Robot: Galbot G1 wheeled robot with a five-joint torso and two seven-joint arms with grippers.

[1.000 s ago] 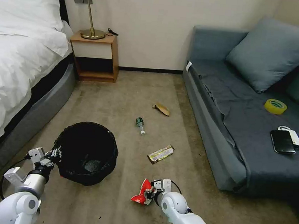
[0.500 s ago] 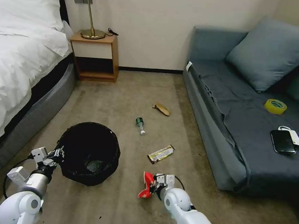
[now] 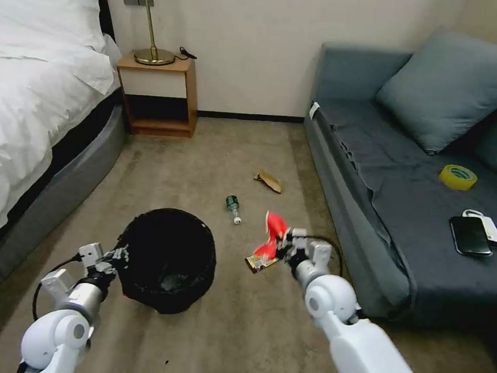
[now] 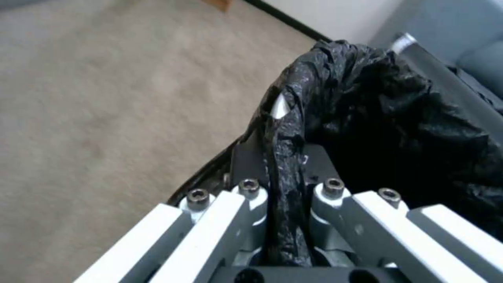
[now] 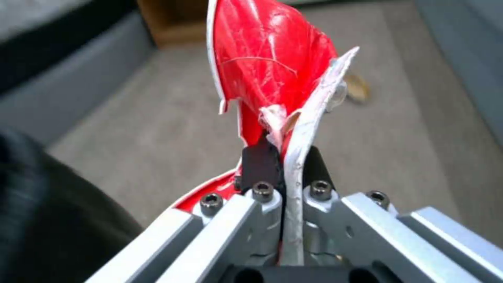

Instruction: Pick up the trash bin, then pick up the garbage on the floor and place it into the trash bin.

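The left gripper [image 3: 119, 253] has its jaws clenched on the rim of the trash bin [image 3: 168, 259]. The right gripper [image 3: 283, 246], jaws pinching the red-and-white wrapper [image 3: 271, 241], holds it aloft beside the bin; judged next: carry it over the bin's opening and release.

Head view: high, looking forward and down over the floor [image 3: 235, 336], both arms in frame. Left wrist view: close along the left gripper [image 4: 285, 173] onto the bin [image 4: 398, 118] rim. Right wrist view: close along the right gripper [image 5: 283, 161] at the wrapper [image 5: 267, 67]. All share carpet and bin.
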